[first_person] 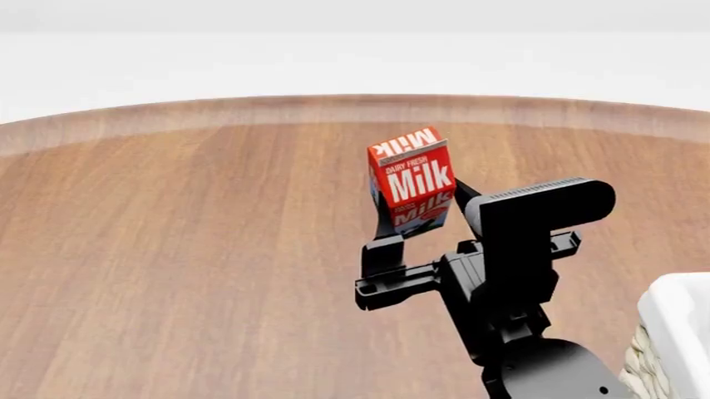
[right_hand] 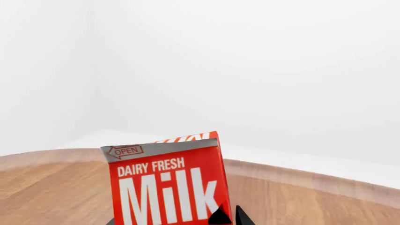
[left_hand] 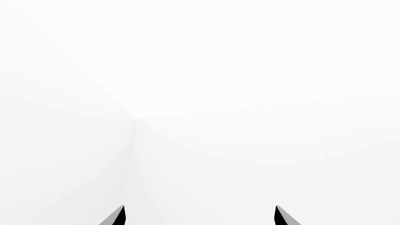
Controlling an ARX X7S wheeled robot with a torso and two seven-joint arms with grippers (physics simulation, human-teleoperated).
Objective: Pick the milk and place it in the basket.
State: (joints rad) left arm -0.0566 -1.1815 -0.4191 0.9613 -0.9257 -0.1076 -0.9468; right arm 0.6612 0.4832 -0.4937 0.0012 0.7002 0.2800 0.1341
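The milk [first_person: 411, 179] is a red carton with white "Milk" lettering, slightly tilted, over the middle of the round wooden table [first_person: 166, 249]. My right gripper [first_person: 421, 218] is shut on its lower part, one black finger on each side. In the right wrist view the milk [right_hand: 168, 187] fills the space between the fingers of that gripper [right_hand: 175, 221]. A corner of the basket [first_person: 677, 332], white cloth over cream wicker, shows at the lower right of the head view. My left gripper [left_hand: 199, 215] is open, with only white wall before it, and is outside the head view.
The table's curved far rim [first_person: 355, 104] runs across the head view, with white floor and wall behind it. The right arm's black wrist and camera bracket [first_person: 521, 241] stand between the milk and the basket.
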